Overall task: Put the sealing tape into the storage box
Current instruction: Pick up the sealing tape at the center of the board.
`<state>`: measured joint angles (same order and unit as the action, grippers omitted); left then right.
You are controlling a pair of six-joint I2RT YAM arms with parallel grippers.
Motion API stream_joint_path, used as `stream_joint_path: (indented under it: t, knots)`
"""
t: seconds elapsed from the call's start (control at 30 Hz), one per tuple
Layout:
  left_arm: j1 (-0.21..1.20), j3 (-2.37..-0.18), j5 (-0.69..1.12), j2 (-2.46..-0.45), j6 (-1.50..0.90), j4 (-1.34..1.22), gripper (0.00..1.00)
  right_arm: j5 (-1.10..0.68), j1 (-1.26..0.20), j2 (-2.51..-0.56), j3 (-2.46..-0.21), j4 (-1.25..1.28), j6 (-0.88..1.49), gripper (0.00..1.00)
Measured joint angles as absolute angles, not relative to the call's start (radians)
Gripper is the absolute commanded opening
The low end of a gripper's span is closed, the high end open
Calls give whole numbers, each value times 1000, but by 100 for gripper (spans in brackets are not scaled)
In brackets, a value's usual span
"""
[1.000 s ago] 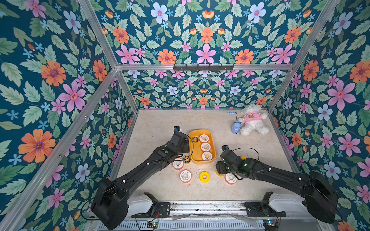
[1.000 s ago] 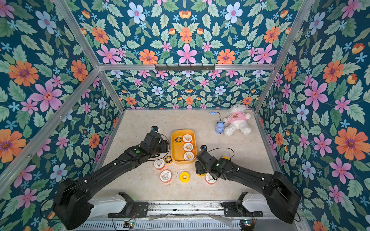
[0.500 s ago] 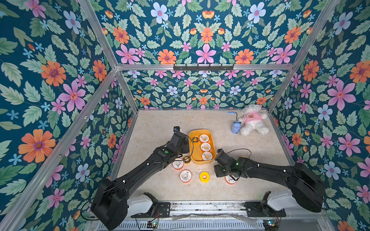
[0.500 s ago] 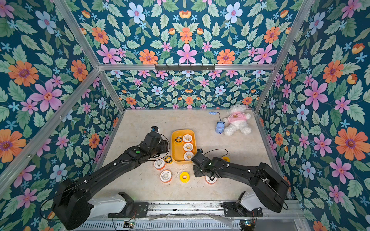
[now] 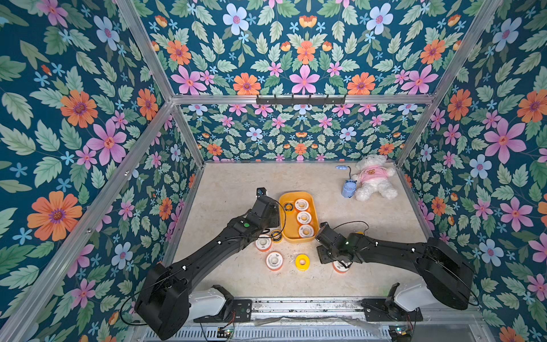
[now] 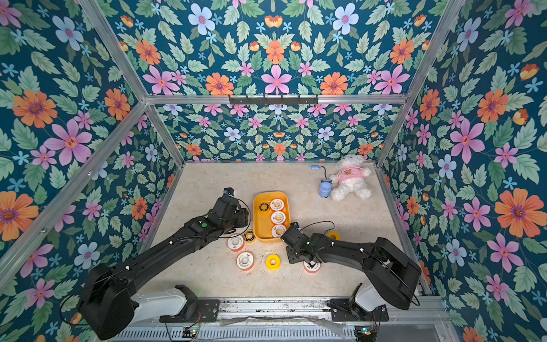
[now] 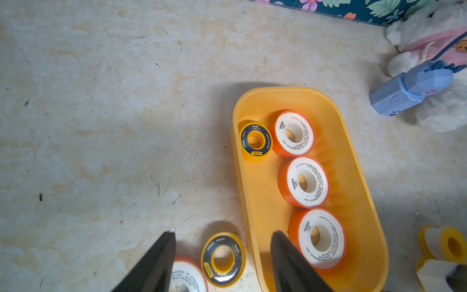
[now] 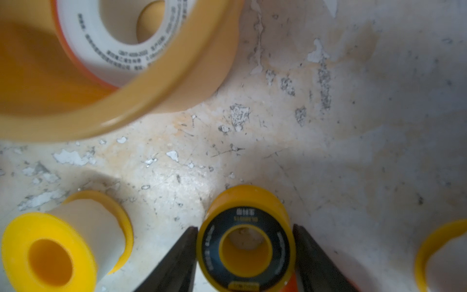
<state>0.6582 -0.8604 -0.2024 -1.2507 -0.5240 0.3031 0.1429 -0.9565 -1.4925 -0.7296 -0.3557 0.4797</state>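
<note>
Left arm runs from the lower left base up to the left side of the box (image 5: 287, 225). Left gripper (image 7: 223, 233) is wide open and empty, fingers pointing down over the second ring (image 7: 223, 259), which lies flat on the table (image 5: 236, 183) just beside the box's left wall. Right arm lies low across the lower right, wrist just off the box's lower right corner. Right gripper (image 8: 245, 227) is closed on the black ring (image 8: 246, 249), one finger against each side. An orange rim shows under the ring; can't tell if it rests on that.

Versus a second ago: the right elbow has swung in toward centre and the wrist has shifted a little left. Left arm, loose rolls and box contents are unchanged.

Tape: three white rolls (image 5: 304, 218) fill the box's right column, and the boxed ring (image 5: 288, 207) sits upper left inside. Below the box lie two white rolls (image 5: 274, 261) and a flat yellow roll (image 5: 302, 262). A lone white roll (image 5: 340, 268) is partly under the right wrist, and a far yellow roll (image 5: 359, 234) peeks out behind the right arm.

Room: the box's left column is bare below the boxed ring. The yellow pair (image 8: 63, 247) flanks the black ring, each apart from it, and the box corner is near. Open table lies upper left of the box.
</note>
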Motion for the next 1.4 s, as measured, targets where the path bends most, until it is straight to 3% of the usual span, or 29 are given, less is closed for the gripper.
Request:
stream_joint_path:
  t: [0.67, 0.93, 1.4]
  knots:
    - [658, -859, -212, -1249, -524, 303, 66, 146, -957, -1530, -739, -327, 480, 66]
    - [658, -860, -213, -1249, -524, 303, 66, 149, -957, -1528, -744, -335, 484, 53]
    - [658, -867, -214, -1249, -524, 304, 66, 80, -910, -1367, -739, -303, 506, 51]
